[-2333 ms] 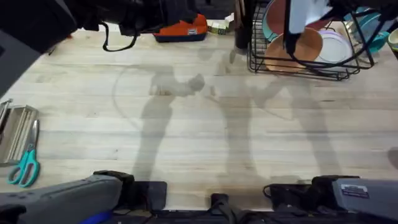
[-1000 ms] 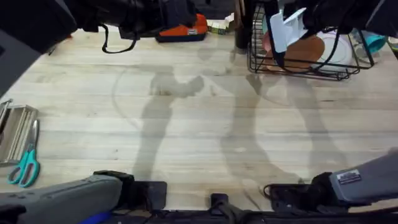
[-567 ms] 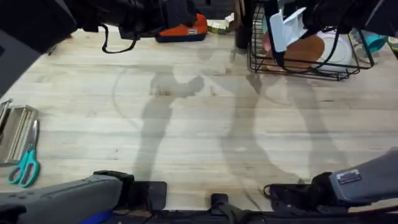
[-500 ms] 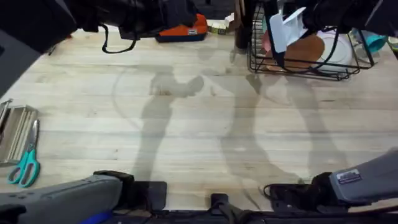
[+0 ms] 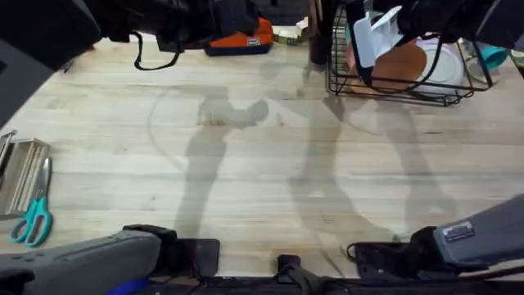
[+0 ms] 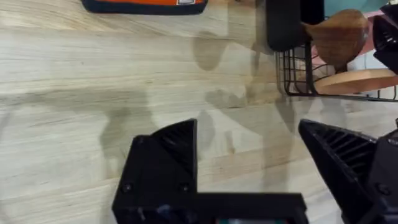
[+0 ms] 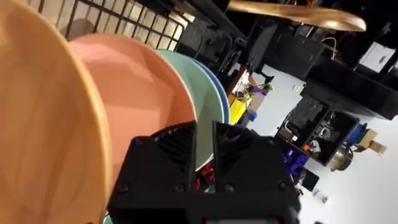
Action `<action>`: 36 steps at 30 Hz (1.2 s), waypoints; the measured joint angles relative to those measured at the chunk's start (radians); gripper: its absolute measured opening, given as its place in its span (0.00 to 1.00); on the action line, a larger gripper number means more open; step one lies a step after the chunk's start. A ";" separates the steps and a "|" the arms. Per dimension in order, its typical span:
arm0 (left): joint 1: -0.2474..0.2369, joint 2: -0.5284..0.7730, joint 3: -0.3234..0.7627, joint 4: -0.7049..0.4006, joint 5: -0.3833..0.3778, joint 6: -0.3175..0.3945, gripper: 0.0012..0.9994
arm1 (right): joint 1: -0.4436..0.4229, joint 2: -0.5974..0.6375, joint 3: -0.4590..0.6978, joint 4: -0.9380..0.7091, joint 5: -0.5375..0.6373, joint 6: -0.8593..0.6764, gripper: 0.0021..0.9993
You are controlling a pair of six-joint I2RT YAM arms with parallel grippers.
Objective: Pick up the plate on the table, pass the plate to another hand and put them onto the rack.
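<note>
The right gripper [image 7: 204,140], fingers nearly together, has the rim of the round teal plate [image 7: 146,87] between them, standing in the black wire rack [image 5: 393,86] far right. The left gripper [image 6: 249,155] hangs wide open, empty, above the light wooden table [image 5: 246,164].

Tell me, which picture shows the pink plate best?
The right wrist view: the pink plate stands big and close between an orange-tan plate and a teal plate. Overhead shows a pink sliver in the rack. The left wrist shows a pink bit.
</note>
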 joint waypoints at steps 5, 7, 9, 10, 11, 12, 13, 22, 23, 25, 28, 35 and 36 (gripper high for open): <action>0.000 0.000 0.000 0.000 0.000 0.000 1.00 | 0.000 0.000 0.000 0.000 0.000 0.000 0.17; 0.000 0.000 0.000 0.000 0.000 0.000 1.00 | 0.000 0.000 0.000 0.000 0.000 0.000 0.17; 0.000 0.000 0.000 0.000 0.000 0.000 1.00 | -0.001 -0.001 0.000 0.000 0.000 0.003 0.17; 0.000 0.000 0.000 0.000 0.000 0.000 1.00 | -0.002 -0.001 0.001 0.000 0.000 0.008 0.17; 0.000 0.000 0.000 0.000 0.000 0.000 1.00 | -0.003 -0.001 0.001 0.000 0.000 0.012 0.17; 0.000 0.000 0.000 0.000 0.000 0.000 1.00 | -0.005 -0.003 0.001 0.000 0.000 0.016 0.17; 0.000 0.000 0.000 0.000 0.000 0.000 1.00 | -0.007 -0.005 0.001 -0.002 0.000 0.020 0.18; 0.000 0.000 0.000 0.000 0.000 0.000 1.00 | -0.038 -0.072 0.001 -0.008 0.000 0.088 0.20; 0.000 0.000 0.000 0.000 0.000 0.000 1.00 | -0.039 -0.077 0.002 -0.008 0.000 0.097 0.21; 0.000 0.000 0.000 0.000 0.000 0.000 1.00 | -0.041 -0.084 0.003 -0.008 0.000 0.115 0.23; 0.000 0.000 0.000 0.000 0.000 0.000 1.00 | -0.041 -0.089 0.005 -0.026 0.000 0.136 0.23; 0.000 0.000 0.000 0.000 0.000 0.000 1.00 | -0.041 -0.095 0.005 -0.080 0.000 0.156 0.31; 0.000 0.000 0.000 0.000 0.000 0.000 1.00 | -0.041 -0.098 0.005 -0.087 0.000 0.165 0.34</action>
